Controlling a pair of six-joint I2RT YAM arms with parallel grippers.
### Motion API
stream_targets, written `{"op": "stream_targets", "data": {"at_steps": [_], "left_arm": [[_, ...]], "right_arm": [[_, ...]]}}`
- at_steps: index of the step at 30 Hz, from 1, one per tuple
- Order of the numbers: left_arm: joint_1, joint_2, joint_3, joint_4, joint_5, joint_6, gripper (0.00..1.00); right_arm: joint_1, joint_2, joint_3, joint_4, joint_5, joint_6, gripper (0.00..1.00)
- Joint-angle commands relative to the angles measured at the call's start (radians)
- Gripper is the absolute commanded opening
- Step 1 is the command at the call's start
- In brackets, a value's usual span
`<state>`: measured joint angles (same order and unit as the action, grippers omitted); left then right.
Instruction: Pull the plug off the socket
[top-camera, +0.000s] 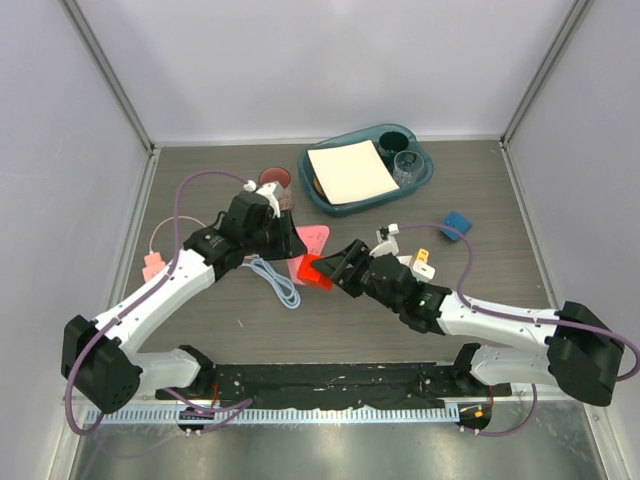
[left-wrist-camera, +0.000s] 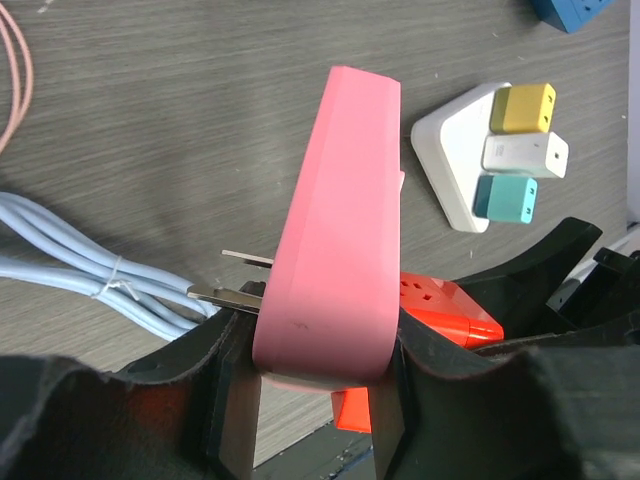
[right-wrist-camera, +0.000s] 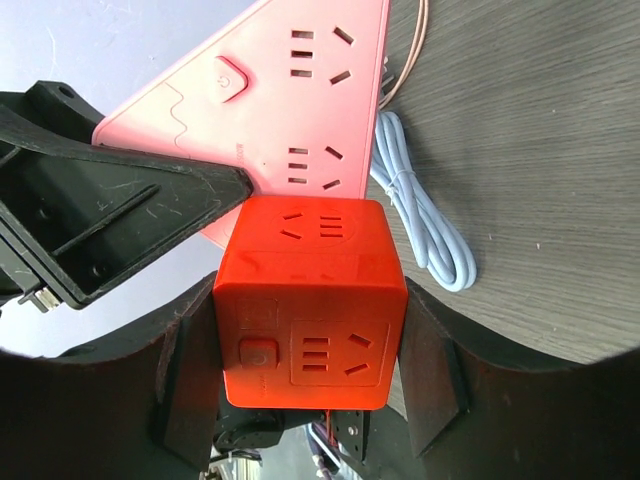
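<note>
We take the plug (right-wrist-camera: 312, 250) to be the red cube adapter, because it is pressed flat against the outlet face of the socket (left-wrist-camera: 335, 220), the flat pink triangular board, near that board's lower corner. The joint between them is hidden, so we cannot see whether its prongs are seated in the outlets. The right gripper (right-wrist-camera: 310, 325) is clenched on the cube, one finger on each side face. The left gripper (left-wrist-camera: 318, 355) is clamped across the thickness of the pink board and holds it on edge. We judge the step in hand to be the pull itself: both holds are made and the two pieces are not yet apart. As we see it, the next move calls for the left arm to fix the board while the right draws the cube straight out, square to the outlet face, without twisting and with enough squeeze that the smooth sides do not slip. Two metal blades (left-wrist-camera: 240, 259) jut out behind the board, just beside the bundled pale-blue cord (left-wrist-camera: 120, 290) on the table (top-camera: 230, 330); we cannot tell whose they are. Farther off lies the white triangular board (left-wrist-camera: 450, 170) carrying three small cubes, and well apart at the left lies a small pink adapter (top-camera: 152, 266).
</note>
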<state>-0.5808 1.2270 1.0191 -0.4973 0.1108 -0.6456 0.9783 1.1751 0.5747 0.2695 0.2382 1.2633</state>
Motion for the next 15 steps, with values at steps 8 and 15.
{"op": "stream_targets", "data": {"at_steps": [8,15], "left_arm": [[0.018,0.02,0.032,-0.063,-0.183,0.073,0.0],[-0.011,-0.006,0.024,-0.063,-0.226,0.078,0.0]], "right_arm": [[-0.009,-0.161,0.011,-0.071,0.086,-0.063,0.01],[-0.007,-0.014,0.197,-0.159,0.091,-0.094,0.01]]}}
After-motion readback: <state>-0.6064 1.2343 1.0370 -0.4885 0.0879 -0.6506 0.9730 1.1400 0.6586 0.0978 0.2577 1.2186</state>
